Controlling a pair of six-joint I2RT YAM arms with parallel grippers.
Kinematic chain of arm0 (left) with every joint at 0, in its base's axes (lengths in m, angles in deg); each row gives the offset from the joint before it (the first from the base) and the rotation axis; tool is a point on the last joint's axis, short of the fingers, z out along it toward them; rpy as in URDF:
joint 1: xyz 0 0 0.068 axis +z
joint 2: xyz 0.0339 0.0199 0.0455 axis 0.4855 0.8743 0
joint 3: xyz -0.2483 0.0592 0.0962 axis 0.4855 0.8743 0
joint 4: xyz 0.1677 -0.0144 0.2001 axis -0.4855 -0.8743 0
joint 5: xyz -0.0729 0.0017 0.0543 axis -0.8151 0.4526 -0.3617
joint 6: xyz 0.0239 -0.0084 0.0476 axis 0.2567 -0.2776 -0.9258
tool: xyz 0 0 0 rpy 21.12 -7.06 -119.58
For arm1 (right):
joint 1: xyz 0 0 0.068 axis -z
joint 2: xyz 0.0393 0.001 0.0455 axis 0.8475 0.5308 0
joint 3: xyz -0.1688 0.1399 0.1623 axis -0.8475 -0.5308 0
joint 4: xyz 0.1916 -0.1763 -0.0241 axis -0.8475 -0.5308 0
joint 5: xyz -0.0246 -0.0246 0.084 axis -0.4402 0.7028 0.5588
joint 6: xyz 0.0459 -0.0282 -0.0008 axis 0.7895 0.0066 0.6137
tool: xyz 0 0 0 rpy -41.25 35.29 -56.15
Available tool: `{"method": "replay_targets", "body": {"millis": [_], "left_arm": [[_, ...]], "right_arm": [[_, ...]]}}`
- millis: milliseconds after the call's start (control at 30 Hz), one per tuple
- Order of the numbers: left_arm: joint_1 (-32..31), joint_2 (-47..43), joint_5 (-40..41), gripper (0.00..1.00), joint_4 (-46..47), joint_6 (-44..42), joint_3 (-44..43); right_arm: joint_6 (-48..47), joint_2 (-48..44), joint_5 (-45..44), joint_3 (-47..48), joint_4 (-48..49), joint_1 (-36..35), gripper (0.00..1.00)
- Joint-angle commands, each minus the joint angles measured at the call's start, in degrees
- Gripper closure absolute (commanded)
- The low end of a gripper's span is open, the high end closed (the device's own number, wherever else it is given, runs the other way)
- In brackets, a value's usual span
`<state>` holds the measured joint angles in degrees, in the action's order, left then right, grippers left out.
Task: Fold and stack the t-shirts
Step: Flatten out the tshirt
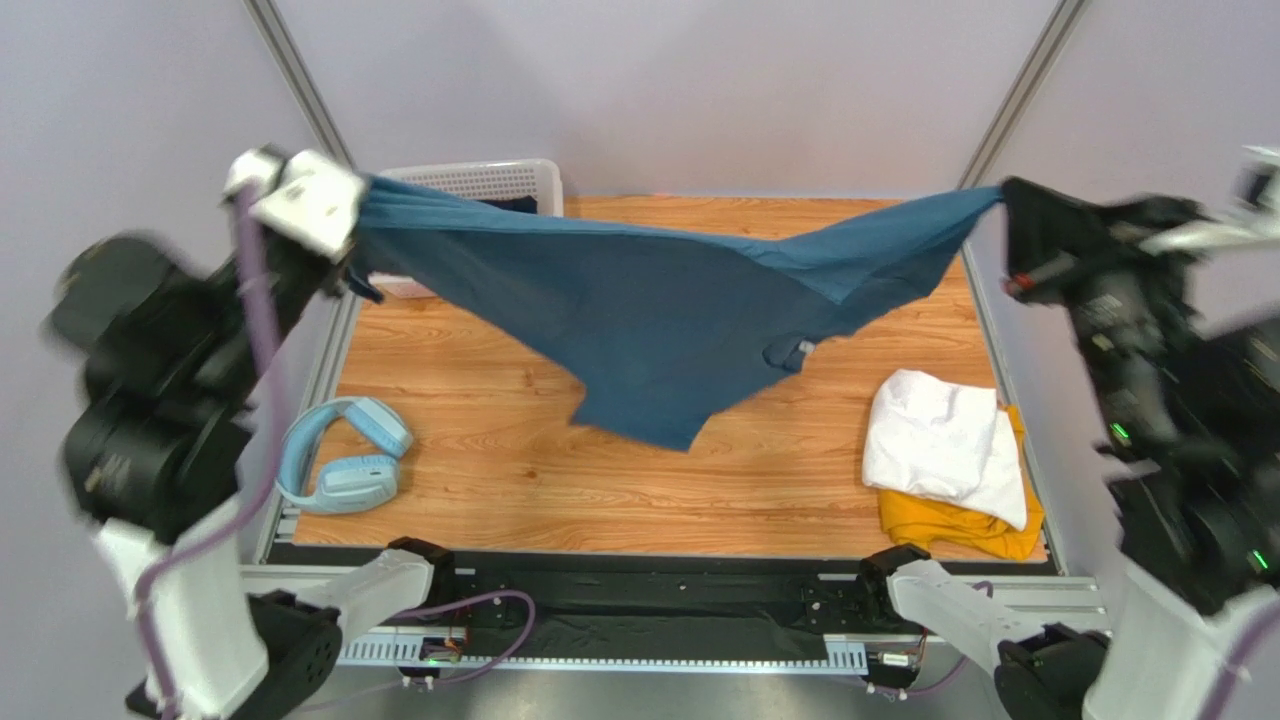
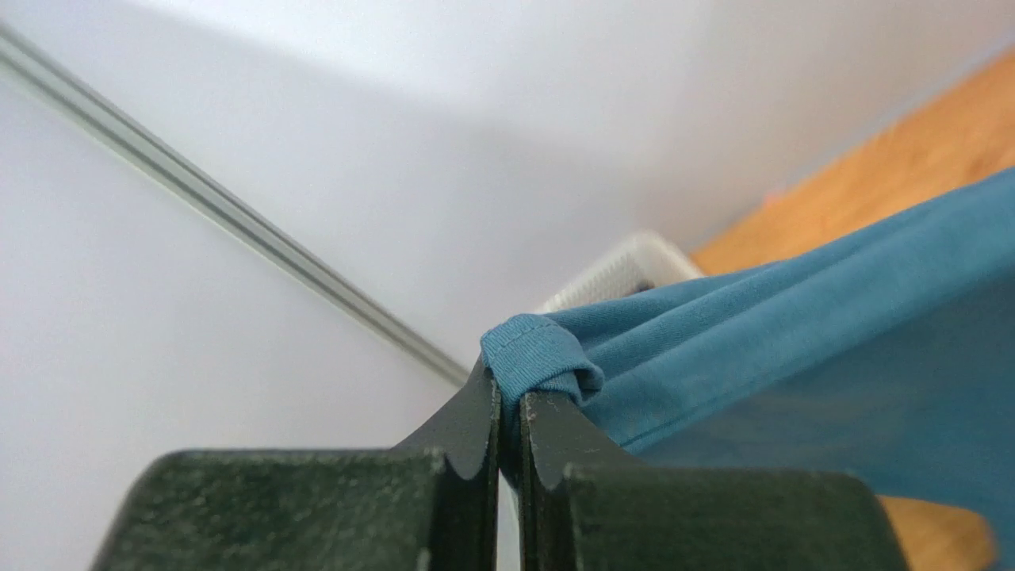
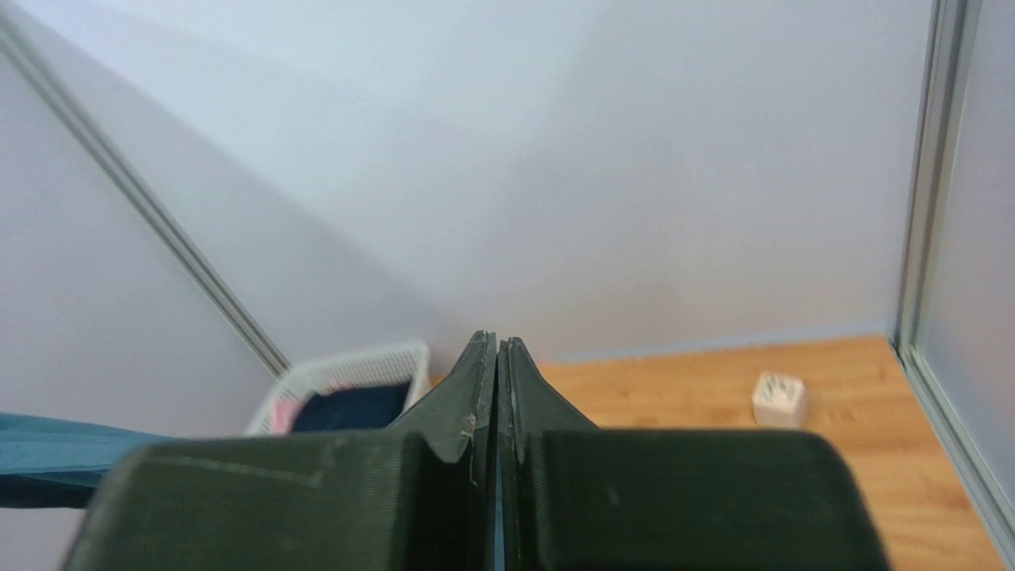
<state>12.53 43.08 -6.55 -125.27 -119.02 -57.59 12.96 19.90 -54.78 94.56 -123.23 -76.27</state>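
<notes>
The teal-blue t-shirt [image 1: 661, 323] hangs in the air above the table [image 1: 511, 495], stretched from 10 o'clock to 2 o'clock. The left gripper [image 2: 510, 405] is clamped narrow on a hemmed edge, which bunches just above the jaw tips. The right gripper [image 1: 1004, 203] is likewise closed. The overhead view shows the opposite corner running taut into it, though its own wrist camera shows no cloth at the tips, so the pinch probably sits lower down. Holding two far-apart corners high lets the body sag free toward 6 o'clock, so the cloth can spread before it is laid flat. The white t-shirt [image 1: 947, 435] lies folded on the mustard-yellow t-shirt [image 1: 947, 525] at 4 o'clock, placed at the edge so the centre serves for folding. The basket [image 1: 481, 177] stands at 11 o'clock.
</notes>
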Motion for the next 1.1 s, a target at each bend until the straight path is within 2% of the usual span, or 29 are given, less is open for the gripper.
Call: {"method": "replay_targets", "body": {"millis": [0,200,433,500,567,600,733,833,867,900,933,967,1000,1067], "left_arm": [[0.08,-9.85,-7.78,1.00,-7.57,4.26,-5.53],[0.16,-19.08,-13.41,1.00,-13.37,5.05,-5.18],[1.48,-22.96,-15.26,1.00,-17.95,4.35,-4.04],[1.48,-23.49,-14.73,1.00,-17.35,3.30,-0.71],[1.48,-24.54,-12.98,1.00,-14.20,2.77,5.93],[1.48,-24.98,-12.54,1.00,-12.87,2.42,8.68],[1.48,-25.60,-12.27,1.00,-6.81,0.40,23.00],[1.48,-23.41,-12.27,1.00,-4.16,0.31,29.17],[1.48,-22.79,-12.27,1.00,-3.55,0.05,30.84],[1.48,-22.26,-12.10,1.00,-3.37,-0.22,31.55],[1.48,-21.74,-12.01,1.00,-3.28,-0.48,32.77],[1.48,-21.56,-11.83,1.00,-2.76,-1.09,33.48],[1.48,-21.55,-11.66,1.00,-2.58,-1.27,34.10],[1.48,-21.47,-11.30,1.00,-1.09,-1.80,35.94]], "right_arm": [[-1.93,-8.60,3.27,8.79,1.21,-0.04,1.00],[-1.14,-12.31,6.09,19.43,-2.22,-0.22,1.00],[-0.61,-13.03,5.05,21.29,-4.67,-0.13,1.00],[0.09,-11.27,2.86,19.02,-5.47,-0.31,1.00],[0.53,-11.00,1.01,14.37,-4.16,-1.09,1.00],[0.62,-11.17,-0.22,8.17,-2.85,-1.36,1.00],[3.50,-9.25,-1.73,-7.07,1.64,-2.33,1.00],[8.85,-5.56,9.92,-20.33,1.82,-2.24,1.00],[9.49,-5.11,20.93,-23.77,2.61,-2.41,1.00],[10.10,-5.02,23.39,-27.02,3.22,-4.94,1.00],[10.28,-5.46,24.02,-34.27,3.75,-7.66,1.00],[8.02,-5.98,22.90,-36.96,3.84,-10.82,1.00],[7.30,-6.51,20.88,-39.59,2.80,-17.81,0.85],[6.51,-7.31,17.89,-44.70,2.53,-24.62,0.60]]}}
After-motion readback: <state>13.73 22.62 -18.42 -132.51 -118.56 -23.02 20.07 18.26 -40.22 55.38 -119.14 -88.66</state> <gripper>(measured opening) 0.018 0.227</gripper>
